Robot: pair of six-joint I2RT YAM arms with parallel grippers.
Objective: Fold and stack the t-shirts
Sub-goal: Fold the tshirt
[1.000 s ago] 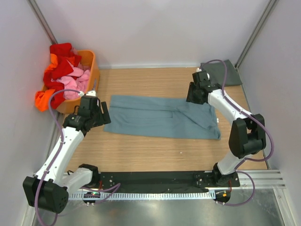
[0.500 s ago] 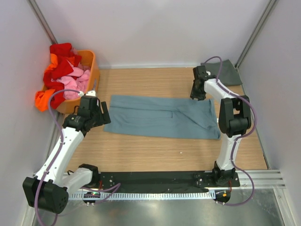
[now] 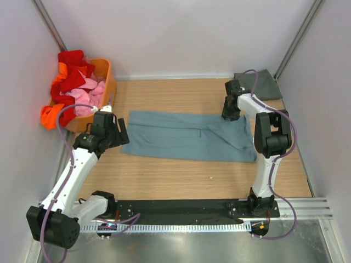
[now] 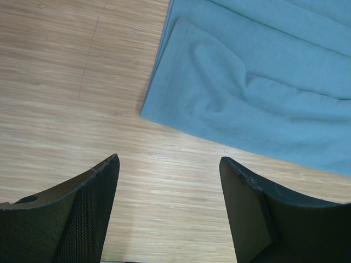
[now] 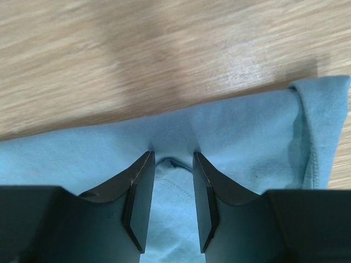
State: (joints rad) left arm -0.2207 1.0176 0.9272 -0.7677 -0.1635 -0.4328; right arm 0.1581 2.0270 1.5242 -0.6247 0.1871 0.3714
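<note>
Right of centre, the right hand (image 5: 171, 159) is closing on the muted blue-teal cloth t-shirt (image 3: 186, 136); at its left corner, the left hand (image 4: 169, 160) gapes above the wooden surface (image 3: 164, 175)

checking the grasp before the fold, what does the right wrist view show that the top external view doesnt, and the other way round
Only the right wrist view: a small pucker of cloth between the right gripper's still-open fingers, near a hemmed corner. Only the top external view: the left gripper by the shirt's other end, the orange basket heaped with red and pink clothes, and the dark grey-green t-shirt in the far right corner. Both: the blue-teal t-shirt lying on the wooden table.
</note>
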